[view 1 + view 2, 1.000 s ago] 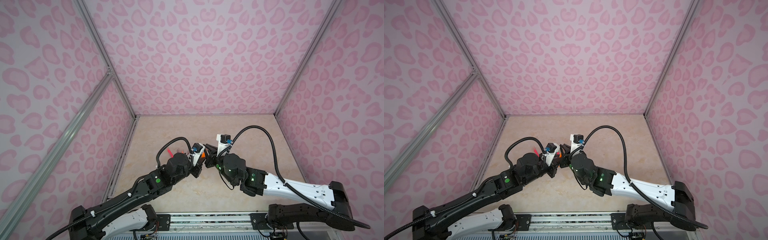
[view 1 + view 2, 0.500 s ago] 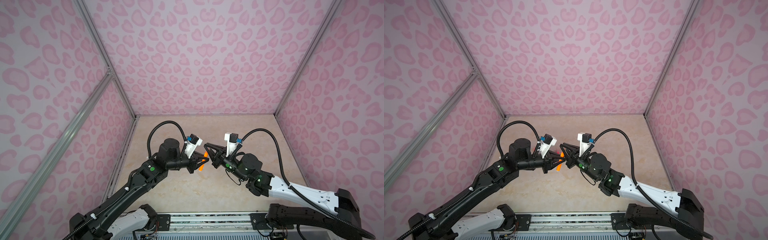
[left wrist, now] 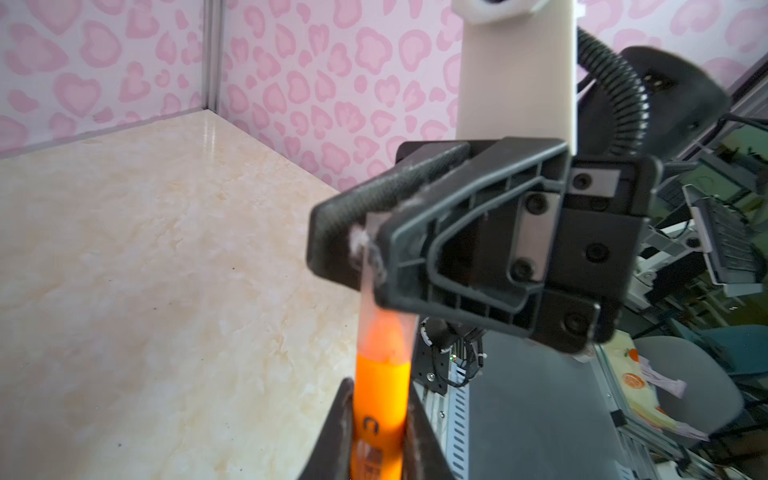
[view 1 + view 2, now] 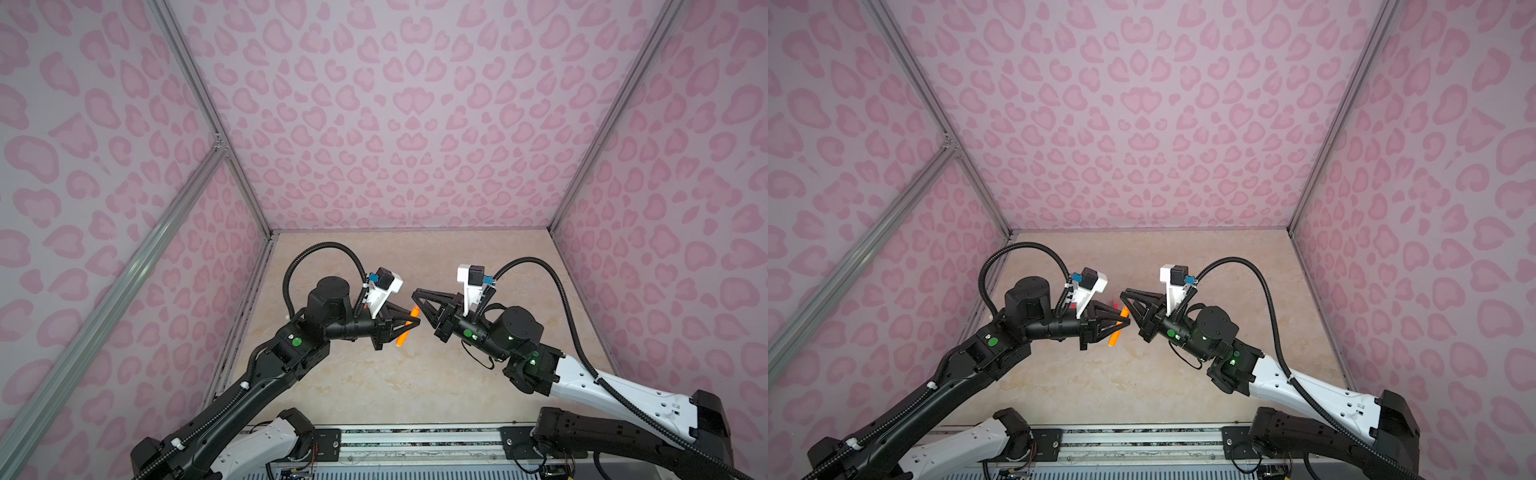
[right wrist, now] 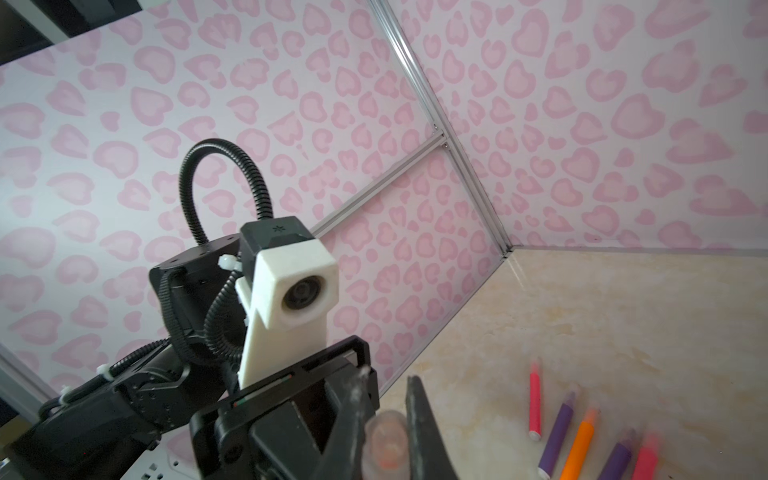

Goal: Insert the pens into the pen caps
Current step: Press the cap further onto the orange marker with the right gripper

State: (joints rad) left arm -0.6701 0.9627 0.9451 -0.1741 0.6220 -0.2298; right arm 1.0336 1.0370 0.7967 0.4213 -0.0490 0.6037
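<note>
My left gripper (image 3: pixel 378 395) is shut on an orange pen (image 3: pixel 380 386), held in the air above the table. The pen's tip sits inside a clear pen cap (image 3: pixel 384 316), and my right gripper (image 3: pixel 365 245) is shut on that cap. In both top views the two grippers meet tip to tip, left gripper (image 4: pixel 413 323) below right gripper (image 4: pixel 415 294), with the orange pen (image 4: pixel 406 332) (image 4: pixel 1116 332) slanting between them. The right wrist view looks down the cap (image 5: pixel 384 440) end-on between the right gripper's (image 5: pixel 387 384) fingers.
Several pens lie side by side on the beige marble table (image 5: pixel 623 316): a pink pen (image 5: pixel 535 399), a purple pen (image 5: pixel 559 432), an orange pen (image 5: pixel 579 444), another purple (image 5: pixel 619 453) and another pink (image 5: pixel 646 457). Pink patterned walls (image 4: pixel 415 124) enclose three sides.
Both arms have risen a little, high over the table, and drawn apart at the elbows. The grippers now face each other, with the orange pen lifted up to the cap.
</note>
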